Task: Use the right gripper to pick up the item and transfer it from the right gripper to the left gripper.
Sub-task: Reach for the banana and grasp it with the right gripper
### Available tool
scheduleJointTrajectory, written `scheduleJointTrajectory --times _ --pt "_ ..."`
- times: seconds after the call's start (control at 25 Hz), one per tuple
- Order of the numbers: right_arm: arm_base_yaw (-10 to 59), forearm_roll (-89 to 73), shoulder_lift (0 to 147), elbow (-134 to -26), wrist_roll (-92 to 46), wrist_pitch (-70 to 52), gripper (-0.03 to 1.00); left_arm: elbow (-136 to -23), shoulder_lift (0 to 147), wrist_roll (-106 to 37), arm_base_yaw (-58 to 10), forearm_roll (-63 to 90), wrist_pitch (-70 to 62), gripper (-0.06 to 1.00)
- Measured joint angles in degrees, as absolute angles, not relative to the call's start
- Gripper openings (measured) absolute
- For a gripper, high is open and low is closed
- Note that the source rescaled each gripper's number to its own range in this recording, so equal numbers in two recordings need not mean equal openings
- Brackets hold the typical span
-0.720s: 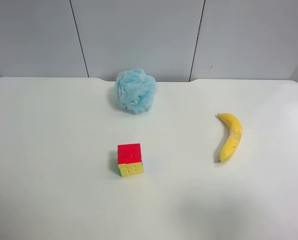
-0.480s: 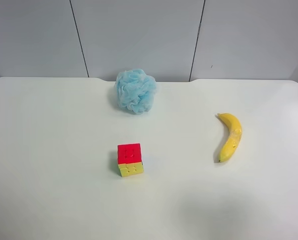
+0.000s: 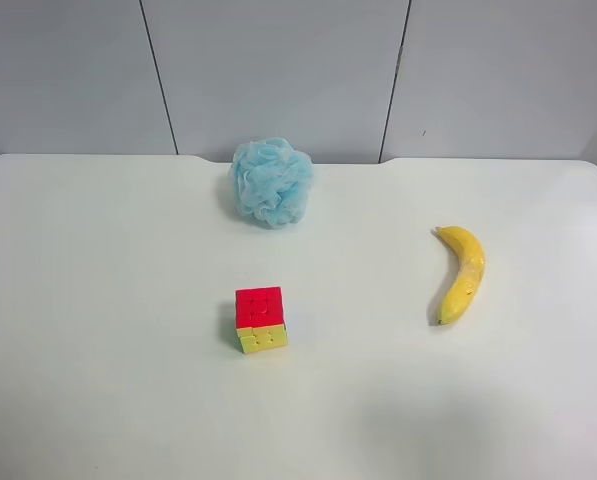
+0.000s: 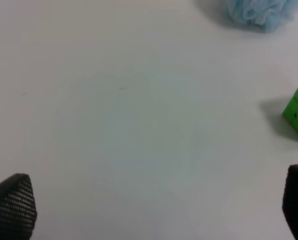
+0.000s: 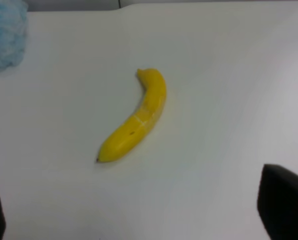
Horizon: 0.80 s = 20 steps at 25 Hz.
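A white table [image 3: 98, 300] fills the exterior high view, with grey wall panels behind it. No robot arm shows in this view.

A fluffy light-blue bath sponge [image 3: 270, 181] sits near the far edge of the table. The banana [image 3: 462, 275] lies flat on the table toward this view's right, well apart from the sponge and from the red-and-yellow puzzle cube [image 3: 260, 319] near the middle. The banana's long axis runs roughly away from the camera, and its curve bulges toward the view's right.

In the right wrist view, the banana [image 5: 139, 120] lies ahead of the right gripper [image 5: 139, 212], roughly in line with the gap between the fingers. It touches neither finger. Its long axis slants across the line joining the two fingers, with the dark-tipped end nearer the claw. The black fingers are spread wide, one at each side edge of the picture, and hold nothing.

The left gripper [image 4: 153, 205] is also spread wide and empty over bare table. Its camera shows only the cube and the sponge, not the banana. The right arm therefore seems the nearer one. It probably needs to reach forward and down, and turn the wrist so the fingers cross the banana's width.
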State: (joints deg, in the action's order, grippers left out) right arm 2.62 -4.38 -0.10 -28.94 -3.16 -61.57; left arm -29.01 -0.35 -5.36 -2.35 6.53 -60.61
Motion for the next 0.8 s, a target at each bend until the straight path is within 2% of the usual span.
scheduleJointTrajectory --times 0.8 --pt "2.6 -3.9 0.1 -28.9 -2.8 -61.6 1.0 -29.0 -0.3 -5.4 -2.4 6.5 -60.6 1.0"
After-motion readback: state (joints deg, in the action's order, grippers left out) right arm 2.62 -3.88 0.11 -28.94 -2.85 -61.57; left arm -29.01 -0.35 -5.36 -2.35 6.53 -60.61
